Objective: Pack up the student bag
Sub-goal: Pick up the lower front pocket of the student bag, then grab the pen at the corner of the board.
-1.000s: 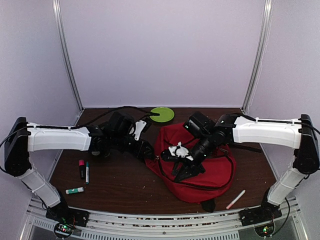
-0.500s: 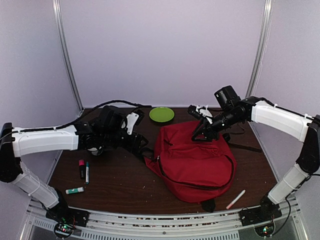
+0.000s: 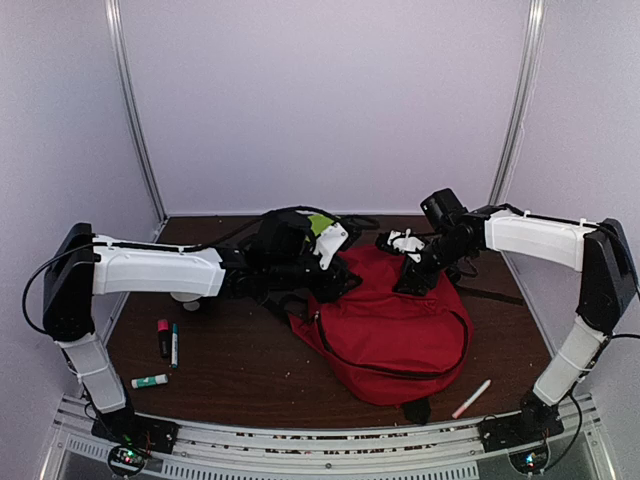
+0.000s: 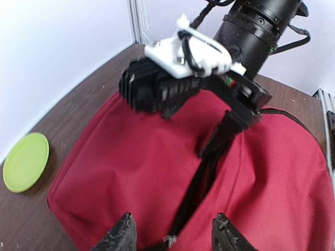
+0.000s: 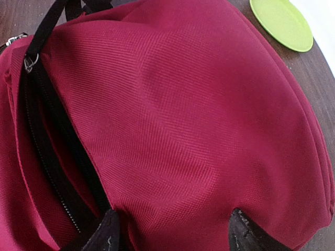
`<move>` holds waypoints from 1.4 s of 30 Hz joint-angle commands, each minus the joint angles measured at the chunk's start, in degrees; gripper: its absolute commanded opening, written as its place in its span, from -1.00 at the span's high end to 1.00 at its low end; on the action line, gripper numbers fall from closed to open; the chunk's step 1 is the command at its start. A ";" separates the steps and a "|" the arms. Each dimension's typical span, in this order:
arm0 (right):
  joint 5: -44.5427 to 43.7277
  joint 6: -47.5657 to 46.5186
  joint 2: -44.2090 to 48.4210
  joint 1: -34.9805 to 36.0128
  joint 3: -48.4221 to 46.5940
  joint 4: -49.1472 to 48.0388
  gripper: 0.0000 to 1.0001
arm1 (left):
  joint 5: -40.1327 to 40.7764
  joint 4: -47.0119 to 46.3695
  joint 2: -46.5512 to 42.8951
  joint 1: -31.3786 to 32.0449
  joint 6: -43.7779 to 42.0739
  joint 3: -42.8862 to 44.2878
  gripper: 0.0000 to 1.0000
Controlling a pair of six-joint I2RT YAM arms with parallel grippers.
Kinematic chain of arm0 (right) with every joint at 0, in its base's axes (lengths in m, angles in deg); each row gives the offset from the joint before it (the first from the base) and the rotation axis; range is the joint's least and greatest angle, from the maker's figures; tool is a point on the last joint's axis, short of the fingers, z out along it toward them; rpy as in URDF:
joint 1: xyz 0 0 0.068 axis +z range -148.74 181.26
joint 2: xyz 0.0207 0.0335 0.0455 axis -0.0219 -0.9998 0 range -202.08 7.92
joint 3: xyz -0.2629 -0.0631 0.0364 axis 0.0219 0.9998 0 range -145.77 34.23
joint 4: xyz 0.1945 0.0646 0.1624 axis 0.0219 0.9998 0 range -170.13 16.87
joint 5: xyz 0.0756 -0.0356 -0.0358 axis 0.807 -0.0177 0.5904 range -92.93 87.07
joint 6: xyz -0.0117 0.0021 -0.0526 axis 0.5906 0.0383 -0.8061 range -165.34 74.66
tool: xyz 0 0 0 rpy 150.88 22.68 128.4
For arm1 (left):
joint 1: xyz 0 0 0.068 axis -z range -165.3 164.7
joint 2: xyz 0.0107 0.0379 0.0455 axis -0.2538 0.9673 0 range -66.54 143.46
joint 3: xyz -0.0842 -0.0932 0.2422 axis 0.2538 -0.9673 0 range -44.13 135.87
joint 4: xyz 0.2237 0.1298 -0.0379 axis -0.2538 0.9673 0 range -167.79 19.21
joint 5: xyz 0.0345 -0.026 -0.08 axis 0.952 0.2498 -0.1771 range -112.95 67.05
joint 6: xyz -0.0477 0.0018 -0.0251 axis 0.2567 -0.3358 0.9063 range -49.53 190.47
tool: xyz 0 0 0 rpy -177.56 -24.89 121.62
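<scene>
Far to the left of the student bag [image 3: 400,330], a white glue stick [image 3: 150,381] with a green end is lying on the dark brown table [image 3: 240,370]. Just beyond it, a stubby pink-and-black marker [image 3: 163,337] and a thin teal pen [image 3: 174,345] are lying side by side. The left tool [image 4: 172,238] is hovering over the bag's left shoulder, its black fingers standing moderately apart and gripping nothing, with the black zipper [image 4: 201,178] running between them. A flat, round lime-green plate [image 4: 25,162] is sitting just behind the bag's back left corner. The bag, a big soft pack of ribbed red woven fabric, is lying slumped on the table between the two tools. The right tool [image 5: 175,235] is pointing down at the bag's rounded top, its fingers spread wide and the cloth bulging ungripped between them. A slim white stick [image 3: 471,398] is lying just off the bag's near right edge
</scene>
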 commanded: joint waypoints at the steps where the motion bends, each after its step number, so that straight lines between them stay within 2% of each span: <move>1: -5.18 -5.11 -1.53 1.29 1.79 0.06 -0.45 | -3.83 -3.69 5.23 0.46 -8.10 5.54 -0.04; 3: -7.35 -3.39 -2.02 1.20 2.04 -2.43 -0.32 | -3.56 -2.83 6.65 1.20 -10.67 6.38 -0.03; 5: -8.27 -1.19 -2.64 0.90 0.73 -3.55 0.15 | -2.85 -1.70 7.48 1.93 -12.47 6.54 -0.02; 8: -4.79 2.10 -2.32 -0.37 -2.61 -2.90 0.63 | -2.08 0.49 7.79 2.80 -14.14 5.90 0.00; 15: 6.44 3.57 3.33 -1.13 -4.39 -0.89 0.93 | -0.17 2.56 7.31 3.62 -14.43 2.92 0.03; 19: 10.10 4.66 3.94 -1.38 -6.08 2.09 0.93 | 0.68 2.47 6.75 3.71 -14.08 1.82 0.05; 22: 16.92 3.60 2.72 -2.03 -8.83 7.69 0.93 | 2.17 2.82 4.72 3.87 -13.37 0.19 0.06; 26: 25.32 -0.28 -1.46 -2.34 -13.89 18.83 0.92 | 8.54 3.15 -1.88 3.99 -9.62 -5.41 0.07; 28: 26.97 -0.08 -3.06 -2.73 -15.03 21.15 0.88 | 13.40 5.59 -6.67 4.11 -5.16 -8.35 0.03; 31: 25.61 0.71 -1.77 -2.87 -12.58 18.61 0.74 | 23.11 20.76 -11.24 4.09 5.58 -7.27 -0.02; 34: 20.38 3.19 3.15 -2.94 -7.48 11.36 0.32 | 28.69 37.33 -14.55 4.05 20.79 -6.71 -0.02; 35: 18.71 4.17 4.83 -2.91 -5.97 8.88 0.18 | 29.56 42.07 -16.84 4.11 28.41 -7.72 -0.03; 37: 15.14 5.75 7.84 -2.95 -3.93 5.47 0.00 | 30.39 48.30 -21.32 4.02 37.38 -12.16 -0.05; 42: 10.86 6.81 11.90 -2.98 -3.07 4.94 -0.09 | 30.68 60.25 -30.93 0.10 51.08 -20.47 -0.14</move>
